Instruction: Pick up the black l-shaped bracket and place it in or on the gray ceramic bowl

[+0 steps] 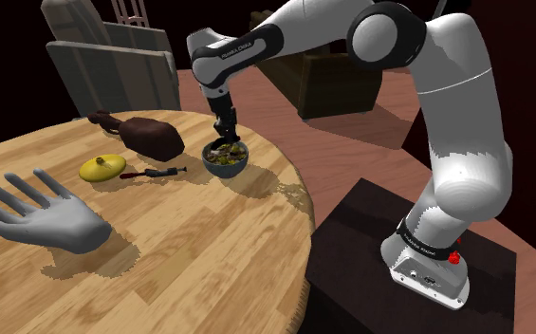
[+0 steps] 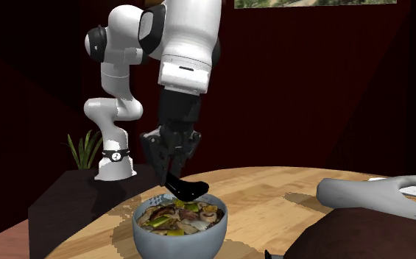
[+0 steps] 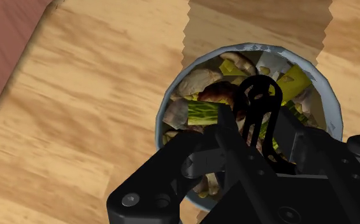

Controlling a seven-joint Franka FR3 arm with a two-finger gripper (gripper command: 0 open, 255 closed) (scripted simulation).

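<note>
Wooden and round, the table [image 1: 190,275] carries, from the shoulder view's left, a grey model hand [image 1: 43,216], a yellow domed piece [image 1: 101,168], a small dark tool [image 1: 164,172] and a brown drumstick-shaped lump [image 1: 147,136]. All of them stand apart from the bowl [image 1: 226,172]. Over that bowl hangs the gripper [image 2: 171,173], its jaws pinching the black bracket [image 2: 182,188] by one leg. The other leg juts out just above the heaped food [image 2: 180,215].

We judge the release to be the main risk. We can tell that the bracket hangs roughly over the bowl's middle, not near its rim. The food is piled to the brim, so a bracket let go here might slide off the heap and onto the table. Pressing lower could dig it into the food or shove the bowl.

Further right, the table ends near the bowl, with reddish floor [image 1: 351,142] and the stand [image 1: 417,256] beyond. A bracket bouncing that way could leave the table. We see free room above the bowl and bare wood in front of it.
</note>
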